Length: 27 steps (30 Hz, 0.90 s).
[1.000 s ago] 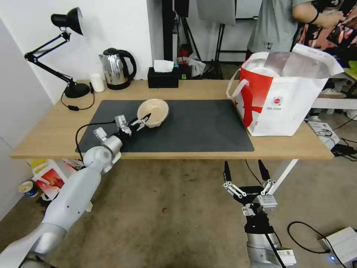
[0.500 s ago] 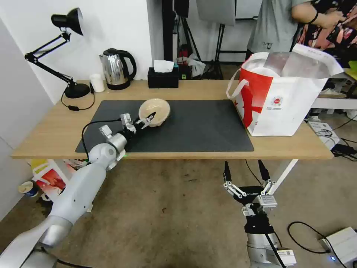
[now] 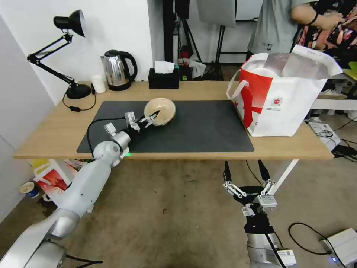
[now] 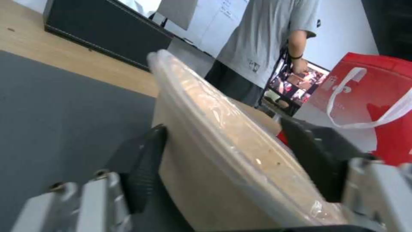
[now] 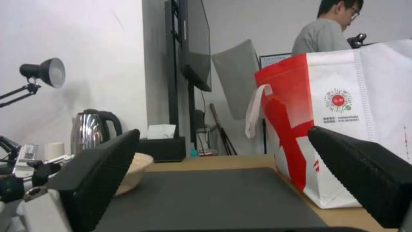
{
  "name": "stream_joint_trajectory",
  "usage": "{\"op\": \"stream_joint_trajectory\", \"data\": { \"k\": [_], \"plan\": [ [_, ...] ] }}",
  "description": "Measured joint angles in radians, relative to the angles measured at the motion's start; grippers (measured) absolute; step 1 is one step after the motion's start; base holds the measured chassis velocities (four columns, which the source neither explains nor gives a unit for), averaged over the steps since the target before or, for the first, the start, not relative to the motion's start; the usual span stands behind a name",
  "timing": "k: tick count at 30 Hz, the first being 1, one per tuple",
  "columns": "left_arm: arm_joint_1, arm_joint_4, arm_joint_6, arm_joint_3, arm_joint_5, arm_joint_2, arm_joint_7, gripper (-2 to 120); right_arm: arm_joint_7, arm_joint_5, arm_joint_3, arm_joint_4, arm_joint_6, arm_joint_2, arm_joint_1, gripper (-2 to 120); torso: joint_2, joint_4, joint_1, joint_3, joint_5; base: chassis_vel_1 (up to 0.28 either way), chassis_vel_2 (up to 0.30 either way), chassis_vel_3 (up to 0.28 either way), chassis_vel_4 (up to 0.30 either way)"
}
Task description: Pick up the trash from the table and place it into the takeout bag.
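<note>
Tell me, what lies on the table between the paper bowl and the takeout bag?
Nothing: in the head view, only bare dark mat stretches from the paper bowl, with the left gripper closing on it, to the takeout bag.

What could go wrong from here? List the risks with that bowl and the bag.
1. The left gripper is still closing around the side of the tilted paper bowl; the thin side might bend or slip out.
2. The bag stands far across the mat; a long carry could loosen the hold.
3. The bag's upright flap and handles may snag the bowl.
</note>
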Motion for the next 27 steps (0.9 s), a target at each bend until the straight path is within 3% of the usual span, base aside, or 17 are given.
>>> {"op": "stream_joint_trajectory", "data": {
  "k": [19, 27],
  "plan": [
    [0.012, -0.006, -0.002, -0.011, -0.001, 0.015, 0.032, 1, 0.0, 0.0, 0.0, 0.0, 0.0, 0.0, 0.0, 100, -0.001, -0.0002, 0.001, 0.001, -0.0004, 0.0, 0.0, 0.0, 0.0],
    [0.021, -0.021, -0.005, -0.015, 0.006, 0.02, 0.037, 1, 0.0, 0.0, 0.0, 0.0, 0.0, 0.0, 0.0, 100, -0.001, -0.0003, 0.001, 0.001, -0.0009, 0.0, 0.0, 0.0, 0.0]
  ]
}}
